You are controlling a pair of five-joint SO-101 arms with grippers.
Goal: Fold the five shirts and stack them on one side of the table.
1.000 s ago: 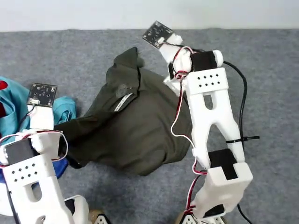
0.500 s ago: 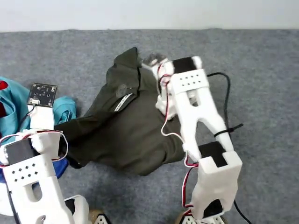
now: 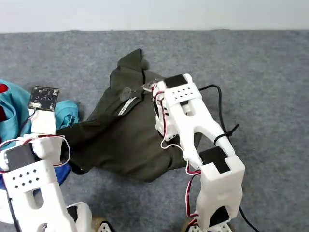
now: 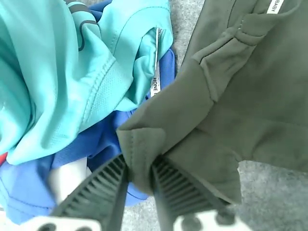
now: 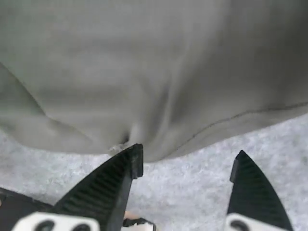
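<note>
Olive shirt (image 3: 130, 140): we are seeing hemmed corner of it pinched tight between ribbed fingers of left end effector (image 4: 139, 175). Right end effector (image 5: 188, 161) is hanging with jaws spread wide, gripping nothing, over shirt's edge where it is meeting grey counter (image 3: 270, 96). Shirt is lying crumpled mid-counter, partly under right arm. Teal shirt (image 4: 57, 72) and blue shirt (image 4: 91, 144) are lying heaped by left arm, touching olive one.

The white plastic left arm (image 3: 34, 179) sits low, its black ribbed left gripper (image 4: 139, 163) pinching a fold of dark olive shirt (image 4: 250, 110). The white right arm (image 3: 193, 121) bends forward, its right gripper (image 5: 188, 154) with jaws wide apart.
</note>
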